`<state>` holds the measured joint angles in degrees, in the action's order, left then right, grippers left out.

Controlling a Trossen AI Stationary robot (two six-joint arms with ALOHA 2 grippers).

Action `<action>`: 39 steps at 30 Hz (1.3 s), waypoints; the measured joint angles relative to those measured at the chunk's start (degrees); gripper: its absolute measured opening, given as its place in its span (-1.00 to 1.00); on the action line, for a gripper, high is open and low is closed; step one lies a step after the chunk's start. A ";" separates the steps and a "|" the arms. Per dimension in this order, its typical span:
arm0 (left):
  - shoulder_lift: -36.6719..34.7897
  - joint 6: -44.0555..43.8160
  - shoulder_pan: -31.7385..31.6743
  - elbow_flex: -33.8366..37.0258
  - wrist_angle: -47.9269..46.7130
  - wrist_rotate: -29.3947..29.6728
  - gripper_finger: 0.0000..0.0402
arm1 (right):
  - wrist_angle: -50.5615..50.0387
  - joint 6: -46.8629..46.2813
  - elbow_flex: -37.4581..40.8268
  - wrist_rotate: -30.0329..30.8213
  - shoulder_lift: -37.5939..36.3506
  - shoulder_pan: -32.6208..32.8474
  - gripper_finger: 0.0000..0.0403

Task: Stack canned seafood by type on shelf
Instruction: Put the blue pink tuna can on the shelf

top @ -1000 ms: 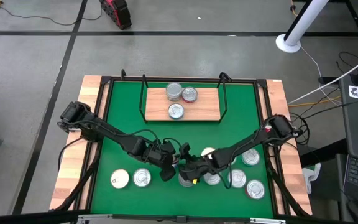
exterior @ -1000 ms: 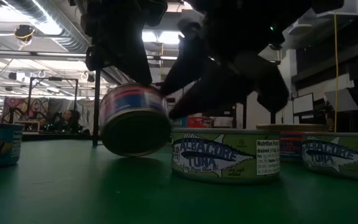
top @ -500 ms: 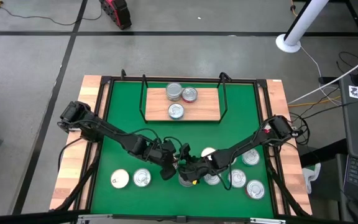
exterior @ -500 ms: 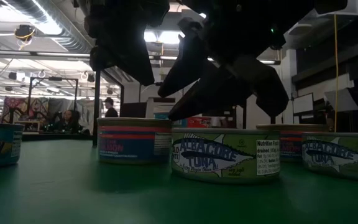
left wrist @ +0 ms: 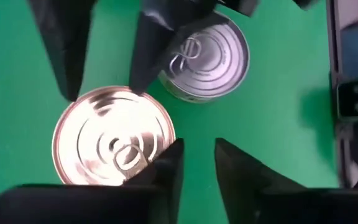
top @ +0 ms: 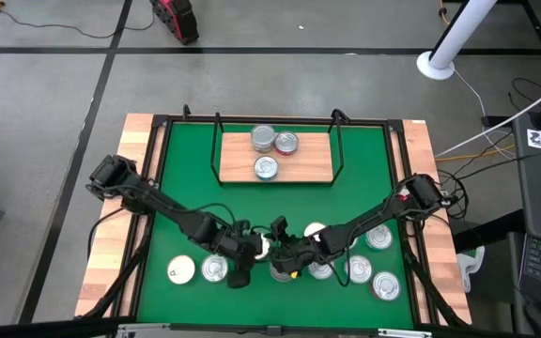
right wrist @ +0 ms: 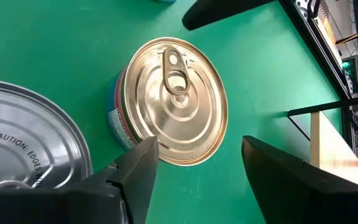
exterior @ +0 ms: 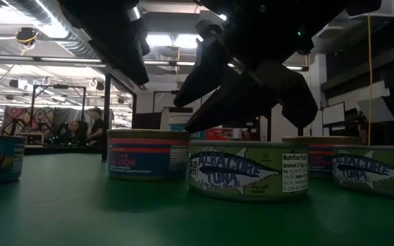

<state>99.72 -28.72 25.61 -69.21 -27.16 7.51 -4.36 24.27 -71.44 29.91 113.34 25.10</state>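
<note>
A gold-lidded tin (right wrist: 173, 99) with a blue and red side (exterior: 148, 154) stands flat on the green mat (top: 186, 207), beside a silver-lidded albacore tuna tin (exterior: 248, 169). My right gripper (right wrist: 197, 143) is open, with its fingertips over this tin's rim. My left gripper (left wrist: 197, 152) is open and holds nothing; it hangs raised beside the same tin (left wrist: 114, 140), toward the near edge (top: 240, 272). Three tins stand on the light-wood shelf (top: 308, 169). Several more tins sit along the mat's near side. My right gripper's fingertips (left wrist: 132, 84) stand at the gold-lidded tin's rim (left wrist: 104, 93), slanting down from the right. Whether they touch it, I cannot tell. The tin rests flat on the mat.
Tins crowd the near right of the mat (top: 358, 269), with two more at the near left (top: 198, 270). The shelf's black wire uprights (top: 338, 141) stand at the far side. Bare mat lies between the shelf and the grippers.
The gold-lidded tin, raised and tilted under the grippers a second ago, came down flat on the mat beside the tuna tin. My left gripper then drew back toward the near edge, away from it. My right gripper stayed in place.
</note>
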 joint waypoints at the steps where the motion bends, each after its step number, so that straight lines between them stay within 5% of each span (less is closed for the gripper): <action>1: 0.28 2.21 0.34 0.00 0.09 0.55 -0.47 | 0.00 0.00 0.00 0.01 0.00 0.00 0.15; 8: 3.74 12.45 2.69 0.02 0.07 6.71 -0.31 | -0.09 0.03 0.00 0.04 0.00 0.00 0.15; 22: 9.34 14.09 4.34 -0.17 -0.02 15.76 -0.31 | -0.20 0.10 0.00 0.11 -0.02 0.00 0.15; 33: 9.51 14.10 3.94 0.00 -0.89 22.21 -0.95 | -0.09 0.07 0.02 0.01 -0.02 0.02 0.15; 39: 9.27 9.83 2.51 0.00 -0.74 22.13 -0.99 | -0.07 0.07 0.04 -1.47 -0.02 0.04 0.15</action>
<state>108.99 -18.89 28.11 -69.21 -27.90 29.65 -4.43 24.34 -71.40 28.44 113.32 25.14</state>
